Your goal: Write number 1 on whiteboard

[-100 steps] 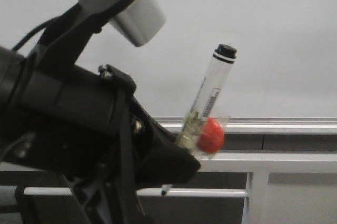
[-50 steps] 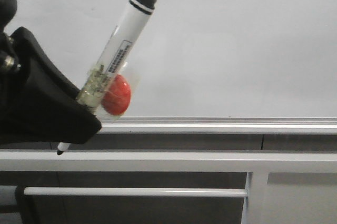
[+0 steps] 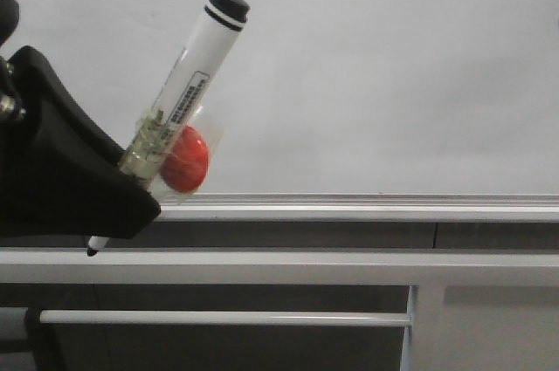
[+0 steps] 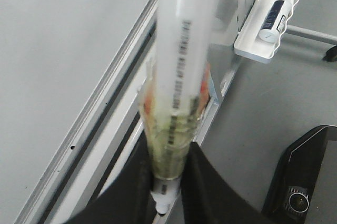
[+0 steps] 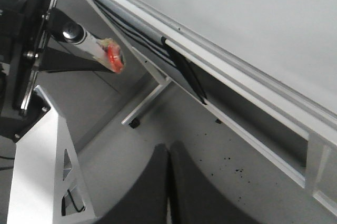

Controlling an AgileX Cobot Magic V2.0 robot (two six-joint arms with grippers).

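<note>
- The left gripper (image 3: 109,214) is clamping the marker pen (image 3: 179,96), tip pointing down below the whiteboard (image 3: 393,65), long axis tilting up-right.
- The right gripper (image 5: 169,182) is idling, seemingly closed and empty; no stroke is showing on the board.

Matte black left gripper (image 3: 105,214) (smooth, tapered), black right gripper (image 5: 169,192), silver screw

There is one marker pen, with a single red ball (image 3: 184,158) taped to it, and a white bottle lying in the one white tray (image 4: 247,42), besides one whiteboard (image 3: 393,65) and two grippers, left (image 3: 83,192) and right (image 5: 168,192).
</note>
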